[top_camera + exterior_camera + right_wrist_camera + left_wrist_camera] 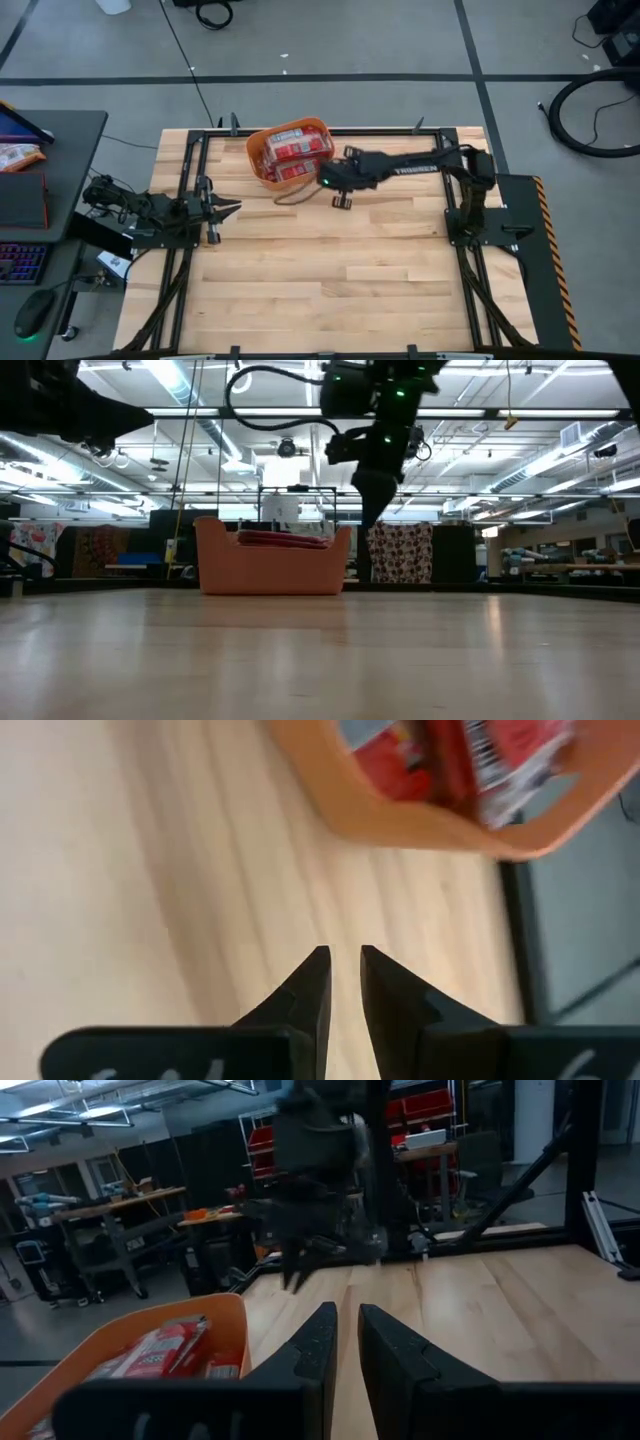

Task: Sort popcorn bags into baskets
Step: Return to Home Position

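Observation:
The orange tub (262, 160) stands on its base at the table's far side, left of centre, with several red popcorn packets (297, 150) lying flat inside. In the low view the packets (285, 539) pile just above the tub's wall (272, 572). My right gripper (342, 200) hangs slightly open above bare wood just right of the tub's near corner, pointing down (370, 522). Its wrist view shows the tub's rim (400, 820) and the packets (490, 760) beyond the fingers (342, 952). My left gripper (235, 208) waits shut at the table's left edge, level, pointing right across the table, past the tub's near side.
Bare wood spreads from the tub toward the near and right edges. A black frame (460, 130) borders the table. A desk with a keyboard (20, 262) and mouse (33, 316) stands off the left side. My right arm (310, 1190) shows in the left wrist view.

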Tool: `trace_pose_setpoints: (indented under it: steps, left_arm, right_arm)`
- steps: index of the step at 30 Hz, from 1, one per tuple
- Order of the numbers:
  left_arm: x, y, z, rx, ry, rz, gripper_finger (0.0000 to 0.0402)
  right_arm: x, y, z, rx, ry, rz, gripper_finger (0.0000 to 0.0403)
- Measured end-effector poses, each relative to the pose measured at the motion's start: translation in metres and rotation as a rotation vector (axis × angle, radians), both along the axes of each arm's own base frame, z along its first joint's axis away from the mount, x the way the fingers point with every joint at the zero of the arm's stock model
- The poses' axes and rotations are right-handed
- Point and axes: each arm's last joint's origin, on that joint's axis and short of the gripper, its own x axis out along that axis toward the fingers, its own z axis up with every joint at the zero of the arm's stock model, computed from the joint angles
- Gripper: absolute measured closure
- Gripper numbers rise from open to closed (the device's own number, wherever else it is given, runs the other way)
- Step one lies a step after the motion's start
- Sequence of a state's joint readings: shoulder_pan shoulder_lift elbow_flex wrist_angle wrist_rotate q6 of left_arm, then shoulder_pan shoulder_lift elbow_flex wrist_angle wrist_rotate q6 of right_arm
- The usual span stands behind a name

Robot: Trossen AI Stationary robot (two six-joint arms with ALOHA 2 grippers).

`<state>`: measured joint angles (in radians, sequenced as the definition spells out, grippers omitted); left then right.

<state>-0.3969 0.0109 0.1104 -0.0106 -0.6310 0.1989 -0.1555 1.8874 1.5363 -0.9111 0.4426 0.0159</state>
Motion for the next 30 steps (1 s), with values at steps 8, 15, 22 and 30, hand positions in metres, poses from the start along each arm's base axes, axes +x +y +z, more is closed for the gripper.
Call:
trace_pose_setpoints:
  steps: [8, 15, 22, 30]
  left_arm:
    - [0.0, 0.0, 0.0, 0.002, 0.004, 0.004, 0.0352]
    - [0.0, 0.0, -0.001, 0.0, 0.009, 0.004, 0.0352]
    - [0.0, 0.0, -0.001, -0.001, 0.007, 0.004, 0.0352]
    - [0.0, 0.0, -0.001, -0.002, 0.007, 0.004, 0.0352]
  right_arm:
    - [-0.048, 0.033, -0.024, 0.023, -0.218, -0.045, 0.034]
    - [-0.091, 0.047, -0.024, 0.074, -0.405, -0.146, 0.034]
    - [-0.125, 0.058, -0.022, 0.15, -0.613, -0.144, 0.034]
    - [-0.162, 0.062, -0.03, 0.182, -0.871, -0.12, 0.034]
